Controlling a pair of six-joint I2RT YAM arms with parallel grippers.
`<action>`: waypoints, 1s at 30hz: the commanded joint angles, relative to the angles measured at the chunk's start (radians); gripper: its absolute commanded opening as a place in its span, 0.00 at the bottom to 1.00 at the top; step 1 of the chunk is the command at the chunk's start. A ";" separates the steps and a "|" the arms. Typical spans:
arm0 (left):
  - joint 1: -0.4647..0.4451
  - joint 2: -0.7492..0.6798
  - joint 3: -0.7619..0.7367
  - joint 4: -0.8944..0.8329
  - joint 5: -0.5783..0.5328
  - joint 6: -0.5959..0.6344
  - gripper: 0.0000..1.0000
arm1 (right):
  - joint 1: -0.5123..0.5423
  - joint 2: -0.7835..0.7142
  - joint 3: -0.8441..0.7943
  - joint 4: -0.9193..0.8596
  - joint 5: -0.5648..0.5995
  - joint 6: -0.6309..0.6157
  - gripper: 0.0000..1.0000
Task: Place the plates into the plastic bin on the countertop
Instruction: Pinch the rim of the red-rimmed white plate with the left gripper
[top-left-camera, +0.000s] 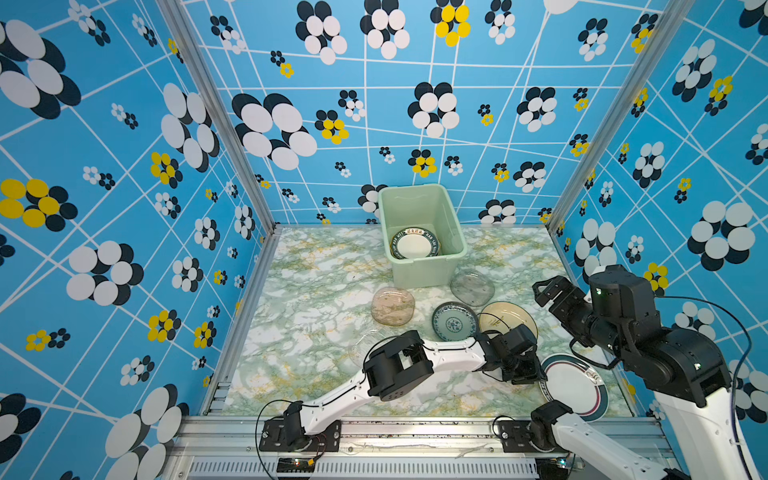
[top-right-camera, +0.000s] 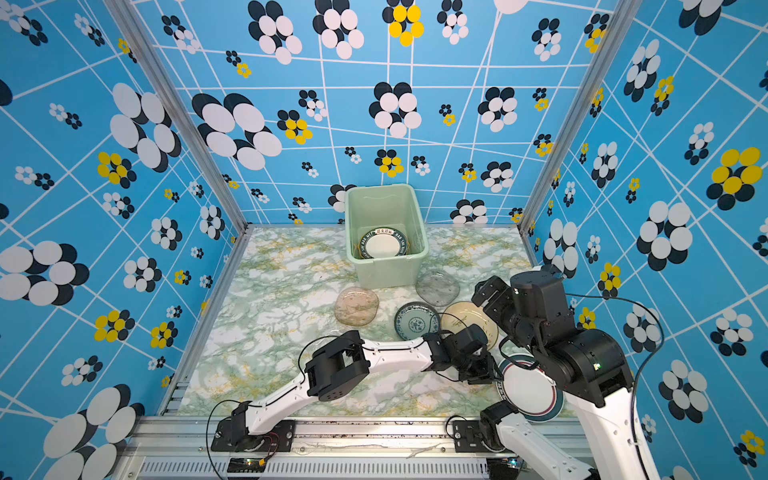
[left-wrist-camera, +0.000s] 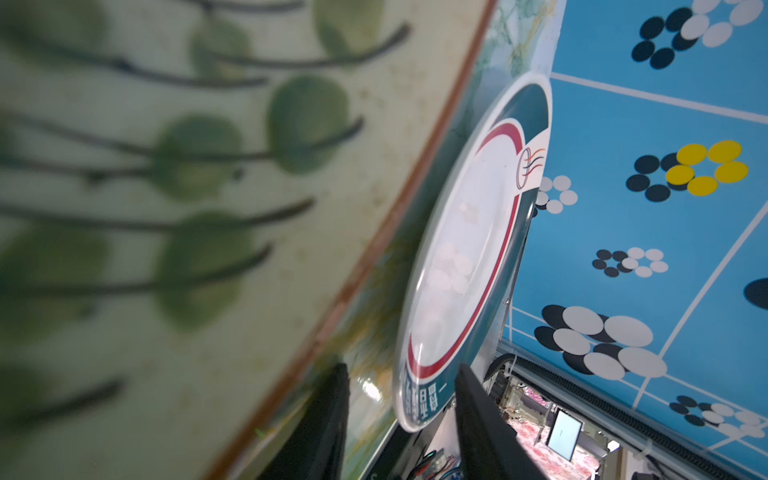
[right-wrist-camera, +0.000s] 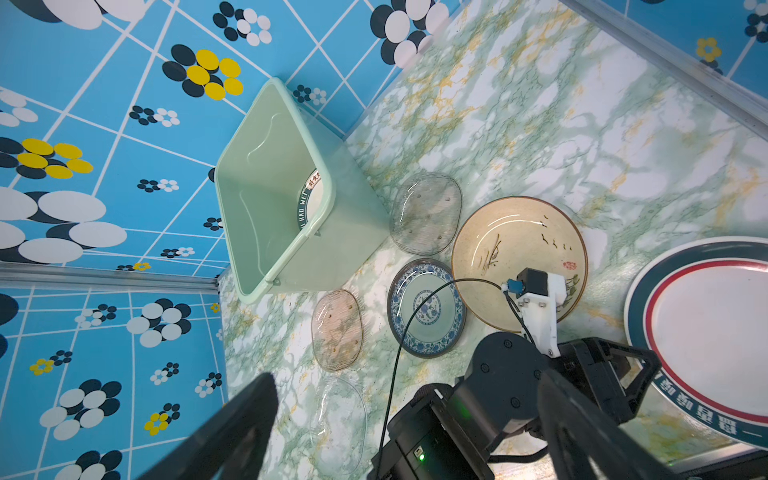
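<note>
Black fingers (left-wrist-camera: 478, 419) of the left gripper (left-wrist-camera: 401, 368) sit closest to the left wrist lens. They are spread apart with the edge of the white dark-rimmed plate (left-wrist-camera: 465, 249) between them. A strip of countertop (left-wrist-camera: 365, 386) shows between one finger and the rim, so nothing is clamped yet. In both top views this gripper is low at the plate's left edge, and the plate lies flat near the front right corner.

Just behind the left wrist lies the cream plate (top-left-camera: 507, 318), its near edge hidden by the arm. The blue-patterned plate (top-left-camera: 455, 322) is edge to edge with it on the left. Further left are the brown glass plate (top-left-camera: 392, 305) and, partly behind the left elbow, a clear plate (right-wrist-camera: 338, 424).

The right gripper (top-left-camera: 546, 291) hangs above the right side of the countertop with its jaws spread wide and empty. It is beside the cream plate and the grey glass plate (top-left-camera: 471, 286).

The plastic bin (top-left-camera: 419, 274) stands upright at the back of the countertop — the grey and brown glass plates lie just off its near corners. Inside it rests a lettered plate (top-left-camera: 414, 244), white with a dark rim.
</note>
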 joint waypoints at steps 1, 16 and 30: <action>-0.009 0.040 0.053 -0.061 0.016 0.004 0.32 | -0.007 -0.003 -0.008 0.012 0.033 0.022 0.99; -0.014 0.060 0.072 -0.007 0.039 -0.002 0.08 | -0.008 -0.071 -0.059 -0.016 0.072 0.093 0.99; 0.002 -0.028 -0.056 0.191 0.039 -0.009 0.00 | -0.008 -0.098 -0.078 -0.019 0.107 0.091 0.99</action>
